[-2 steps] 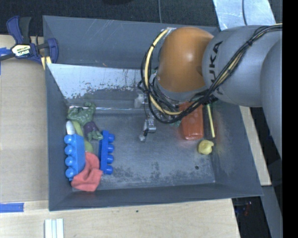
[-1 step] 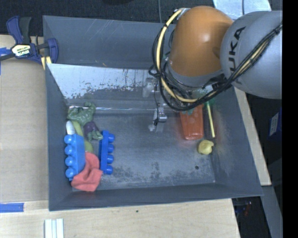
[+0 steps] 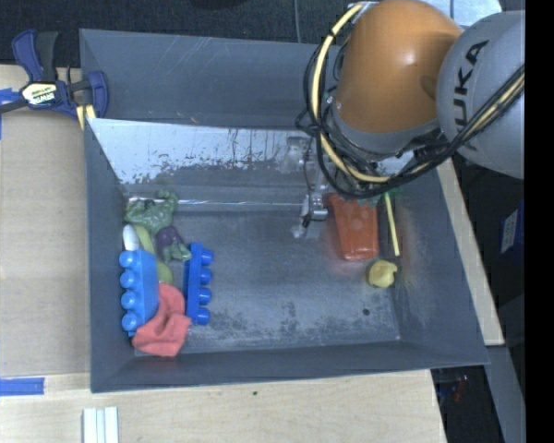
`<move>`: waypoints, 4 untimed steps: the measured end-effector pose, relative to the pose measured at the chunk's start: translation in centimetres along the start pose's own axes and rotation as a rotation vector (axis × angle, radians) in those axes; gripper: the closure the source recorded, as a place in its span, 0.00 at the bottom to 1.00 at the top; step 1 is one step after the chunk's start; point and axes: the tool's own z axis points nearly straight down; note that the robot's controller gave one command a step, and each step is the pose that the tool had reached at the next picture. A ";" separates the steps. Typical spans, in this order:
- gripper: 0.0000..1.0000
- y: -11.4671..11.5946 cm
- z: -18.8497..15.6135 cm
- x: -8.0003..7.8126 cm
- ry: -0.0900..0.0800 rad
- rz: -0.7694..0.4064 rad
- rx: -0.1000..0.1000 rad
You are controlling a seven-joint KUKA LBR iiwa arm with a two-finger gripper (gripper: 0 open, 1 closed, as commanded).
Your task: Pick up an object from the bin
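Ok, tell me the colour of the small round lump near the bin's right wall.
Yellow: the lump shows best in the camera view, beside the orange-red block.

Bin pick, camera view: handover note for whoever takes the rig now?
Pincer: low in the bin, back right part, just left of an orange-red block; open or shut can't be told.
Things: small yellow ball in front of the block, to its right. Heap at the left wall: blue studded pieces, red cloth, green lump.
Done: nothing picked; everything lies on the bin floor.
Left: grasp one thing, probably the block, and lift it out.
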 end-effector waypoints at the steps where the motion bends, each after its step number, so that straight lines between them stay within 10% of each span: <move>1: 0.00 -2.7 -1.1 0.3 -0.004 0.016 0.000; 3: 0.00 -8.9 7.5 1.5 -0.012 0.049 0.000; 4: 0.00 -10.6 2.6 2.5 -0.005 0.145 -0.001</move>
